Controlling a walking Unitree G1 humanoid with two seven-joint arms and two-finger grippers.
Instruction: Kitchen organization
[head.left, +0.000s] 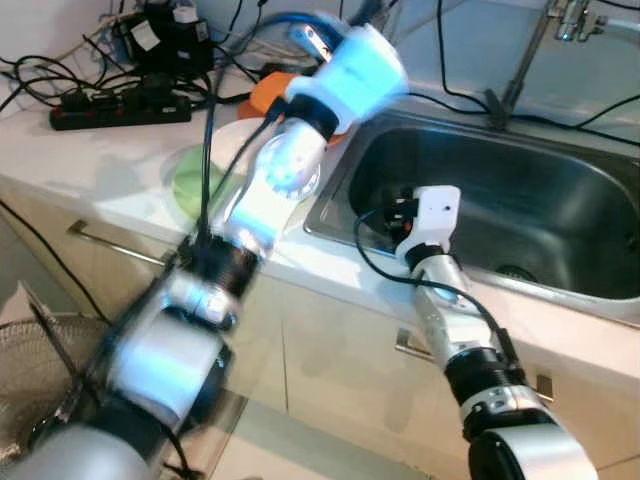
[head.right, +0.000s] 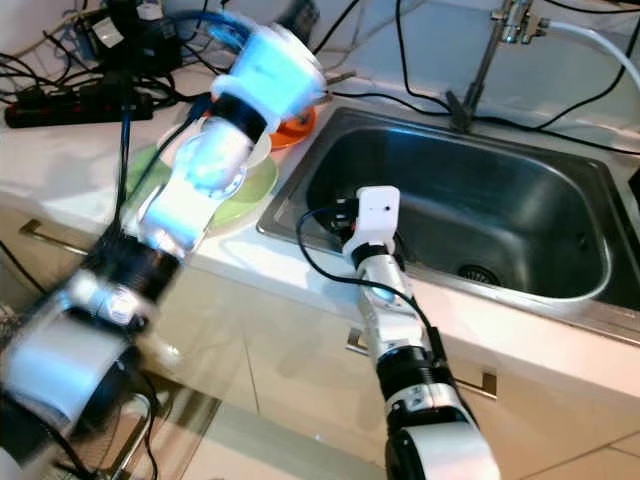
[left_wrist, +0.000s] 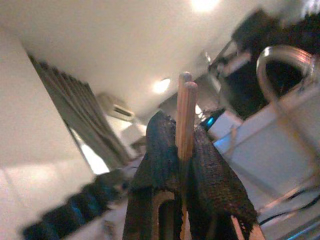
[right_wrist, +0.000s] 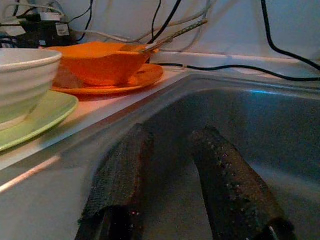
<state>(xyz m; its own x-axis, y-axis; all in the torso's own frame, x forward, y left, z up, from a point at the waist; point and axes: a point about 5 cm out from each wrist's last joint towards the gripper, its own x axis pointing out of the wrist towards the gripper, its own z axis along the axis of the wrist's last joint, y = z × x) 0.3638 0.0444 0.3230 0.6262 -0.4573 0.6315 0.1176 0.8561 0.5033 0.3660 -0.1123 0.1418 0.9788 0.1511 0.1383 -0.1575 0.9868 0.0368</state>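
The left gripper (left_wrist: 182, 150) has its fingers (left_wrist: 212, 175) clamped on a pair of wooden chopsticks (left_wrist: 185, 115) standing upright between them, its blurred arm raised across the upper left of the head views. The right gripper (right_wrist: 170, 175) holds its fingers (right_wrist: 230, 185) apart with nothing between, just above the steel sink (head.left: 560, 215) at centre frame. On the white surface (head.left: 110, 155) left of the sink sit an orange bowl (right_wrist: 95, 62) on an orange plate (right_wrist: 135, 77) and a white bowl (right_wrist: 22, 82) on a green plate (right_wrist: 47, 115).

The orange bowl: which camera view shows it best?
The right wrist view: the orange bowl appears close and sharp on its orange plate. In both eye views the blurred left arm covers most of it; a small orange part shows.
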